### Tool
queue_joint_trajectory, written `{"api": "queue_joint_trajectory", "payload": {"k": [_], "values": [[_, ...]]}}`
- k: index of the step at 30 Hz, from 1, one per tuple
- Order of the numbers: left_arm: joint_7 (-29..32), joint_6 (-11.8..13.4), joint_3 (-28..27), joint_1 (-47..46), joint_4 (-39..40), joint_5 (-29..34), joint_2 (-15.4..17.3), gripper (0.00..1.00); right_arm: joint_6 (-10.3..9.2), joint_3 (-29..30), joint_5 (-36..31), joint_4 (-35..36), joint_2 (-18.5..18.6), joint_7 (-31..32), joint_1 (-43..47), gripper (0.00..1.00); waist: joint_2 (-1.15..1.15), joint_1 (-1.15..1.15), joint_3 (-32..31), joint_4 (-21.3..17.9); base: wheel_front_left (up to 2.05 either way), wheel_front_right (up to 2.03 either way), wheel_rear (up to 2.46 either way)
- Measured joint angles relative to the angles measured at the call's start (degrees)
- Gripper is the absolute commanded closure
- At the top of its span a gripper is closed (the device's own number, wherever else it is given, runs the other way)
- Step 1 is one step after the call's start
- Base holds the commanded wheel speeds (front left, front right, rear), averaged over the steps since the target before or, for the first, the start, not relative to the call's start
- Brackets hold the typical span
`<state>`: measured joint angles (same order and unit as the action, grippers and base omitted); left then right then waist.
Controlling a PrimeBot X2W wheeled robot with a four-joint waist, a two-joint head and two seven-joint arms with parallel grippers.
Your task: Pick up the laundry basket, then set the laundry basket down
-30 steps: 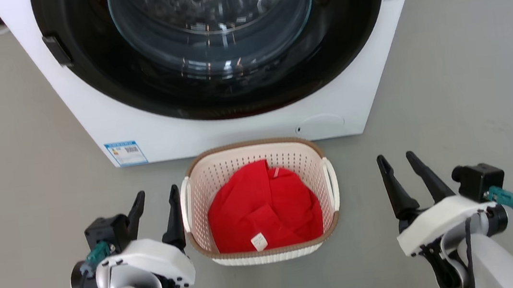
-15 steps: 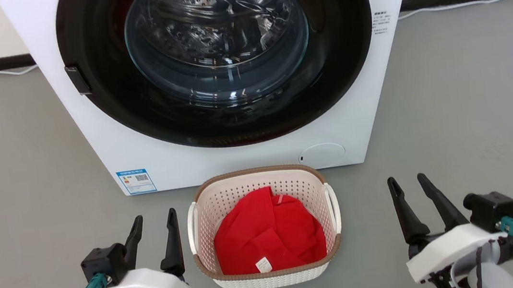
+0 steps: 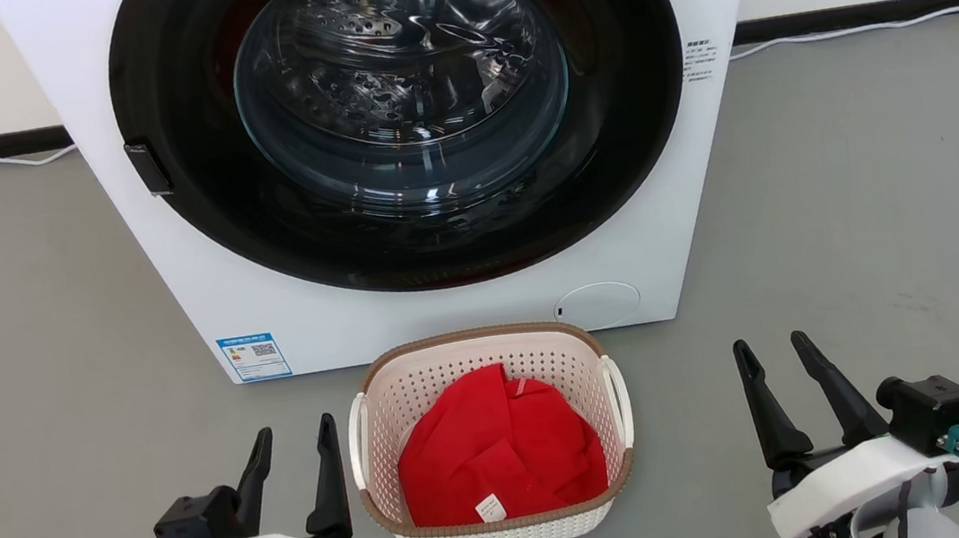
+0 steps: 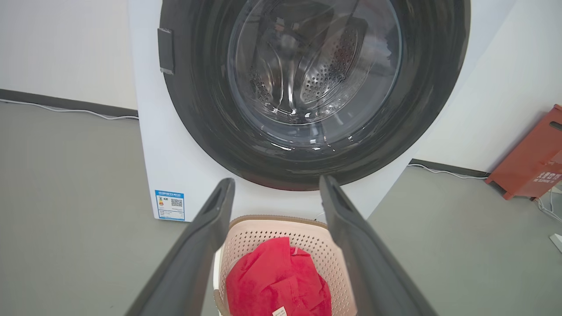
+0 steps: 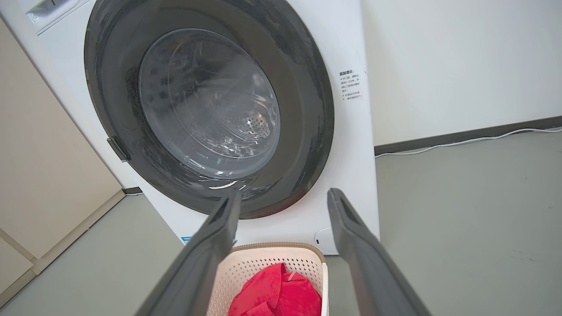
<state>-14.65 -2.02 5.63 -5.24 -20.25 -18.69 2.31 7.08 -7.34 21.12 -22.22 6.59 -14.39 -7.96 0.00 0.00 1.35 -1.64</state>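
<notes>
Holding a red garment [image 3: 501,460], the small cream-white perforated plastic laundry basket [image 3: 474,376] stands on the grey floor [image 3: 874,242], close before the white front-loading washing machine [image 3: 200,274]. Step in hand: approach. The left gripper [image 3: 295,427], fingers parted and empty, is in the air, above and short of the basket's left handle [image 3: 357,441]; the right gripper [image 3: 769,342], likewise, is well apart. Next move, likely: close onto both handles. Open floor either side; machine bars the rear

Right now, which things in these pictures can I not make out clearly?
Head view: bottom of the laundry basket, covered by the red cloth.
Head view: print on the blue sticker, too small.
Left wrist view: basket's near side, cut off by the bottom edge.
</notes>
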Motion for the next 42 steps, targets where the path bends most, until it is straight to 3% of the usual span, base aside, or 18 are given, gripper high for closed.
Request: {"api": "queue_joint_trajectory", "payload": {"k": [42], "values": [[0.0,0.97,0.86,1.04,-0.29,-0.12,0.04,0.0,0.0,1.09,-1.85,0.79,0.15,0.0,0.47,0.0,0.0,0.0,0.66,-0.07,0.0,0.0,0.0]]}}
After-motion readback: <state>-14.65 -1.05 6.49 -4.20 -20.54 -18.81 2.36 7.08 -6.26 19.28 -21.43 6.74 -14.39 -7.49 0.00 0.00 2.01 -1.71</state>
